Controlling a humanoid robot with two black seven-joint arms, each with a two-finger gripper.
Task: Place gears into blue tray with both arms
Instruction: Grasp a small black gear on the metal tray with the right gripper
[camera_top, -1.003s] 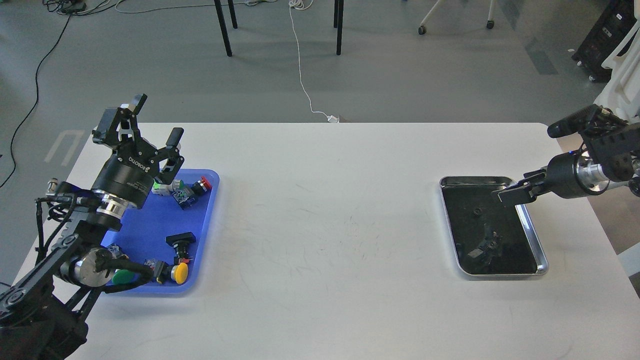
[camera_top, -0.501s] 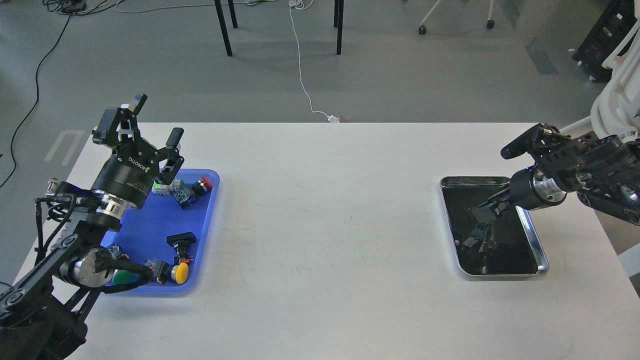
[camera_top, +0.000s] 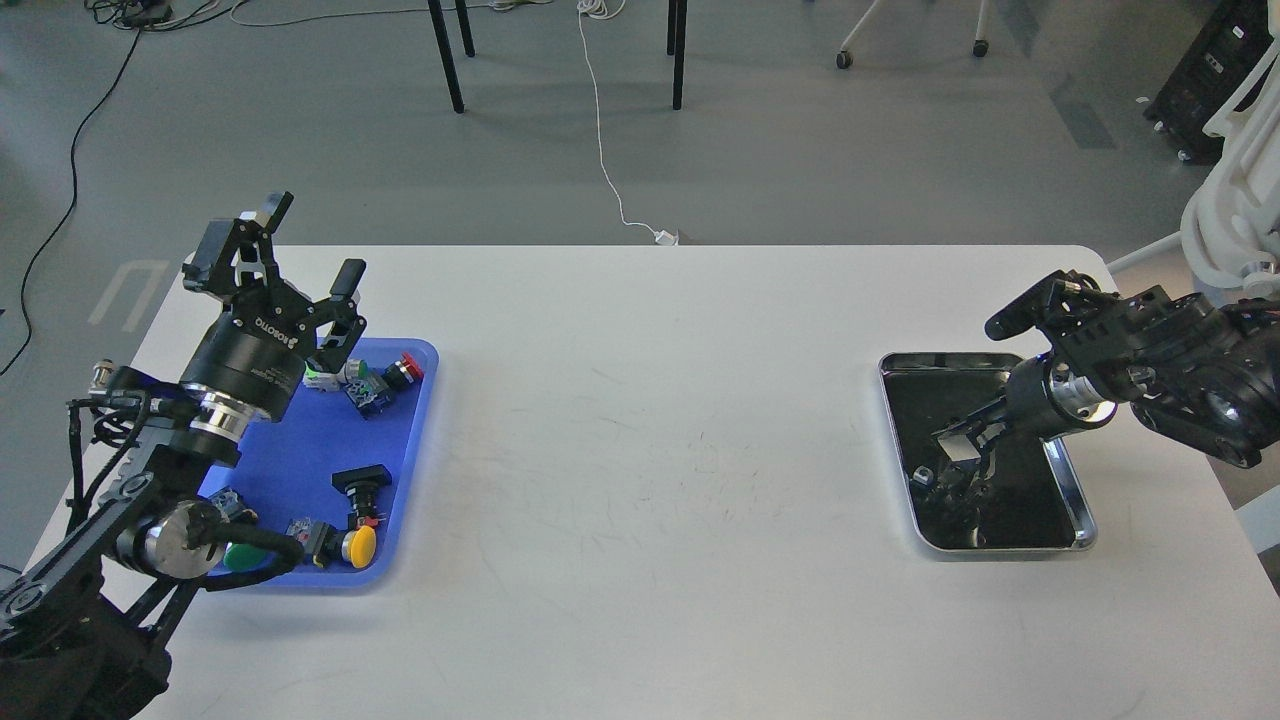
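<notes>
The blue tray (camera_top: 300, 450) lies at the table's left side and holds several push-button switches. My left gripper (camera_top: 300, 250) hovers over the tray's far end, open and with nothing between its fingers. At the right, my right gripper (camera_top: 955, 448) reaches down into the silver-rimmed tray (camera_top: 1078, 505), its tip low over the black inside. Its fingers are dark against that inside and I cannot tell them apart. I cannot make out the gears among the dark reflections in that tray.
In the blue tray lie a red-capped switch (camera_top: 405, 368), a black-capped one (camera_top: 362, 480), a yellow one (camera_top: 359, 545) and a green one (camera_top: 240, 555). The white table (camera_top: 650, 450) spans between the two trays. Chair legs and cables are on the floor beyond.
My right arm has swung left and down, bringing its gripper from above the silver-rimmed tray's right rim into the tray. The left arm has barely shifted.
</notes>
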